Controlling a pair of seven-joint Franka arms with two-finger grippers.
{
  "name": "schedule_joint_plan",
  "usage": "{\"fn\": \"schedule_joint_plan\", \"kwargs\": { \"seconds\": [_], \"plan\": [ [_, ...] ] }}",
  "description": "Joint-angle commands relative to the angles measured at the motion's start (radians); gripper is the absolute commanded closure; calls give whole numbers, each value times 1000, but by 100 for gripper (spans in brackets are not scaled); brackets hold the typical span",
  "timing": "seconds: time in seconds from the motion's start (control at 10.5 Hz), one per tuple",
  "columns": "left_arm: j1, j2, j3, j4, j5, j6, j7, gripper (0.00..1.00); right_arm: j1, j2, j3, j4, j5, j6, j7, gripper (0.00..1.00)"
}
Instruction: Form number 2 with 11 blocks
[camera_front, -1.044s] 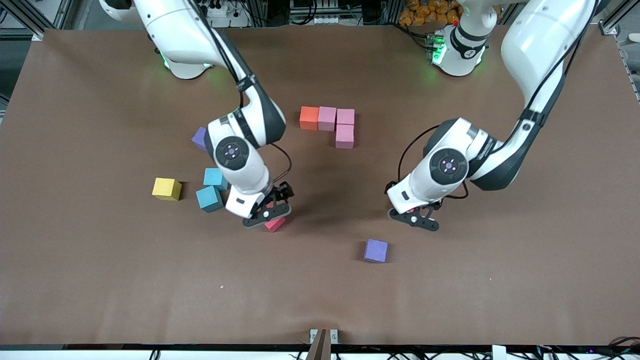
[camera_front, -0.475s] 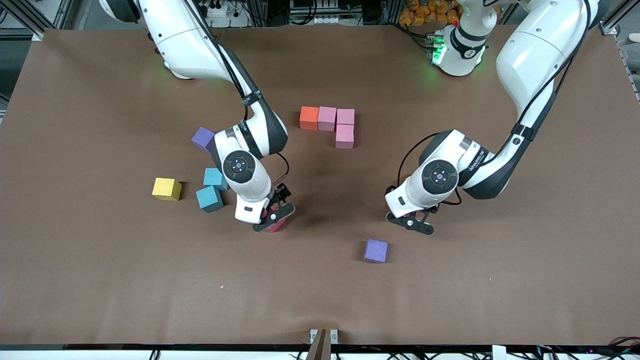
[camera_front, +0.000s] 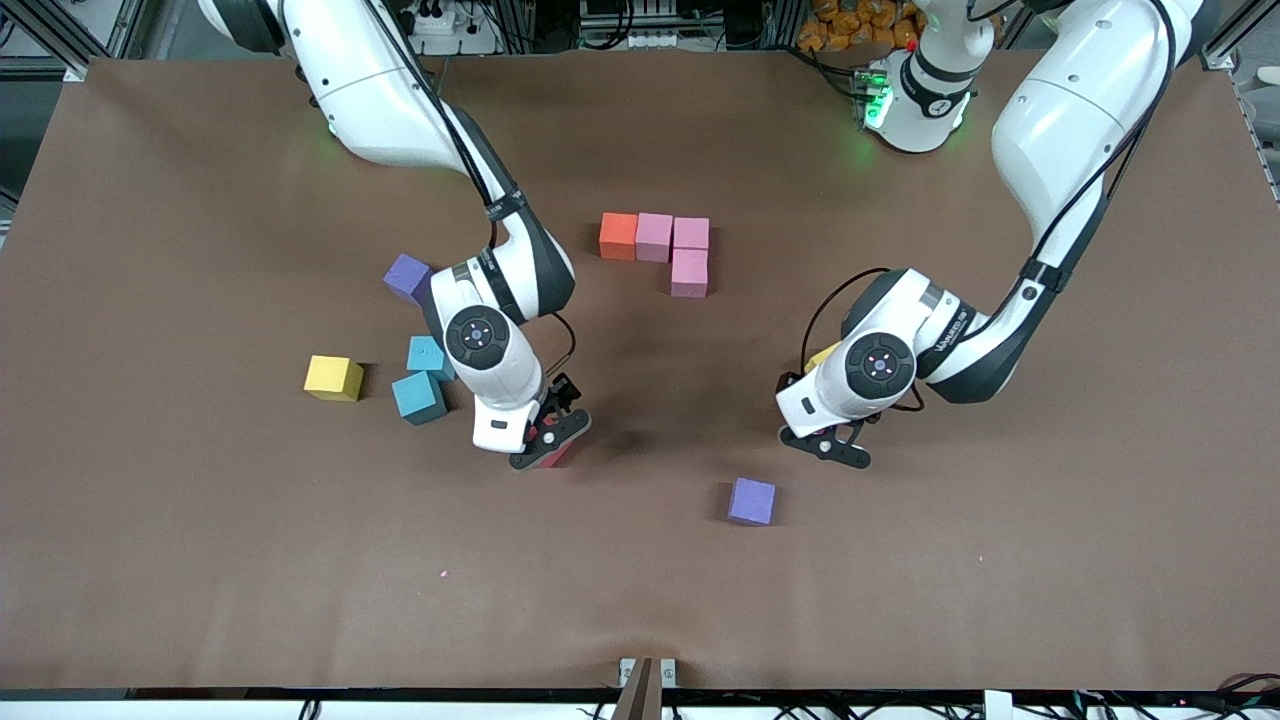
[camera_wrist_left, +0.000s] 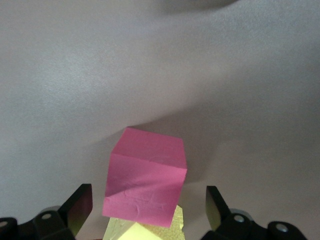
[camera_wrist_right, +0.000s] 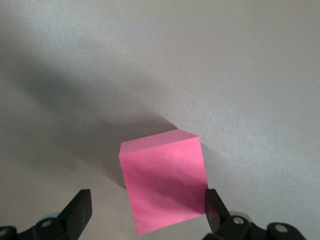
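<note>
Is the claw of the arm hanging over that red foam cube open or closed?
Open. The right gripper holds its jaws spread, one on each side of the red foam cube, which sits on the brown table.

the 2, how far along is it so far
Done: four cubes sit joined, an orange cube, two pink ones beside it and a third pink below the end, forming the 2's top bar and start of its side.
In hand: nothing is gripped. The right claw is open around a red cube; the left claw is open over another.
Left: eight cubes.
</note>
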Motion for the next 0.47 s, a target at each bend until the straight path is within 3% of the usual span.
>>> {"fn": "schedule_joint_plan", "kwargs": {
  "seconds": [0.0,0.38],
  "plan": [
    [0,16,-4,-8,32,12,-27,0,-12,45,9,66,2,5,-20,0],
    [-2,31,11,-15,54,21,-27,0,5,36,9,80,5,2,-21,0]
  ]
}}
